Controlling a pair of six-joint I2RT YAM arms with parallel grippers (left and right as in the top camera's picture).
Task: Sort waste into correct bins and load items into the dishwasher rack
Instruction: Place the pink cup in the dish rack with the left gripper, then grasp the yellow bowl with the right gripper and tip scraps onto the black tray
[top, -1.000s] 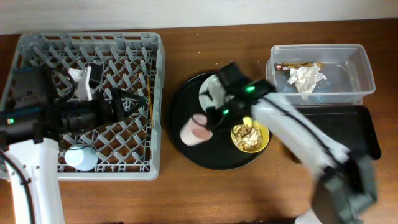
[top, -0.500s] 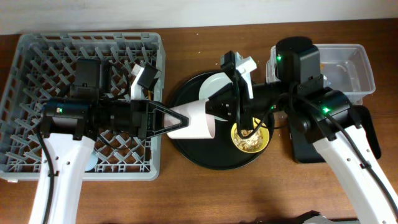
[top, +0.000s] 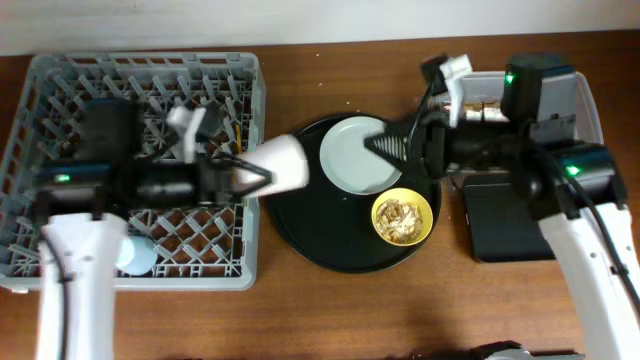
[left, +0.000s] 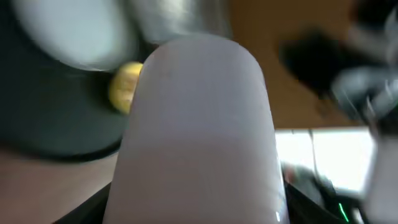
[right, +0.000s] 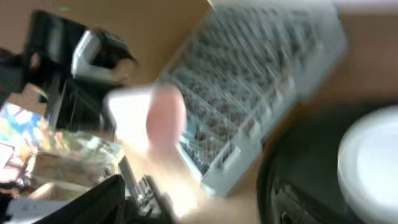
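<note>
My left gripper is shut on the small pink cup, holding it on its side in the air between the dishwasher rack and the round black tray. The cup fills the left wrist view, with dark fingers at both of its sides. My right gripper hangs open and empty over the pale plate. The yellow bowl holds brownish food scraps. A light-blue cup sits in the rack's front. The right wrist view is blurred and shows the cup before the rack.
The clear tub stands at the back right, largely covered by my right arm. The shallow black tray lies in front of it. The plate and the bowl rest on the round black tray.
The right gripper has let go of the pink cup and drawn back to the right. The left gripper has closed on the cup and carried it left toward the rack.
</note>
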